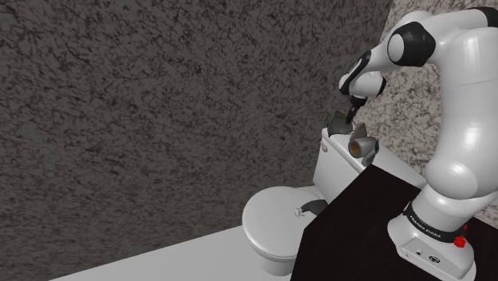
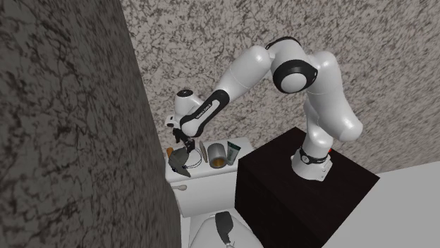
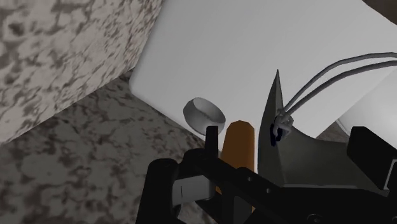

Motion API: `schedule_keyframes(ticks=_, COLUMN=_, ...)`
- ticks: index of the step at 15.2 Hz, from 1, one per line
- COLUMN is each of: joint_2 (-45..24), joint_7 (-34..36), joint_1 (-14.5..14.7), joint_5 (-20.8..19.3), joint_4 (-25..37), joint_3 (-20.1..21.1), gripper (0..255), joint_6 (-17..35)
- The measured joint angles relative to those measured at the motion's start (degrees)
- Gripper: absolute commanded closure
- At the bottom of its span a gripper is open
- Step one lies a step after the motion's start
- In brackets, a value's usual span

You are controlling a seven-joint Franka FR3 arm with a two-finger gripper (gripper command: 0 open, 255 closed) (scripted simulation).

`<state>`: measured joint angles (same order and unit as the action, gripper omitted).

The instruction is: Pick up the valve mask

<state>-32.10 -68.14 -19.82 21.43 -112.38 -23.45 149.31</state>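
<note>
The valve mask is a dark grey, pointed shell with pale grey straps, lying on the white toilet tank lid. My gripper is open, with one black finger on each side of the mask and no clasp on it. In the shoulder view the gripper hangs just above the mask at the tank's far end. From the second exterior view the gripper sits over the mask, close to the dark wall.
An orange stick-like item and a grey ring lie beside the mask. One can lies on the tank lid. Speckled walls close in the corner. A small dark object rests on the toilet's seat lid.
</note>
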Motion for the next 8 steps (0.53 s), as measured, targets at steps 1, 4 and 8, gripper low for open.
schedule_keyframes(ticks=1, joint_2=-0.69, joint_7=-0.40, joint_1=-0.41, joint_5=0.43, joint_4=0.15, joint_3=0.38, gripper=0, joint_6=0.54)
schedule_keyframes(ticks=4, joint_2=-1.50, joint_7=-0.67, joint_1=-0.70, joint_5=0.90, joint_4=0.26, joint_3=0.85, gripper=255, joint_6=1.24)
schedule_keyframes(ticks=8, joint_2=-1.55, joint_7=-0.71, joint_1=-0.74, joint_5=0.96, joint_4=0.25, joint_3=0.89, gripper=255, joint_6=1.34)
